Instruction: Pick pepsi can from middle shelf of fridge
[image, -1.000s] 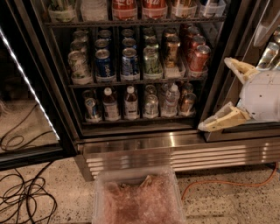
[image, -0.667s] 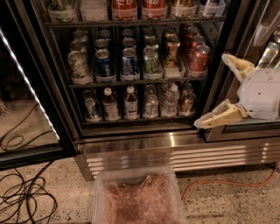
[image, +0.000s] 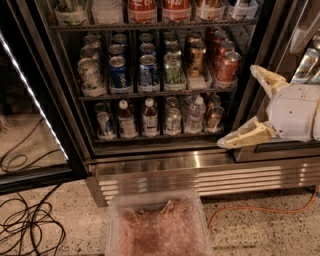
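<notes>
Pepsi can: upright, long axis vertical, silver top up, front of its row on the middle shelf of the fridge, beside another blue can. Gripper: right of the shelves, outside the cabinet, fingers spread wide, empty, tips pointing left.

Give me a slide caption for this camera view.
Open gripper hovers outside the fridge, right of its opening; pepsi can sits untouched on the middle shelf.
</notes>
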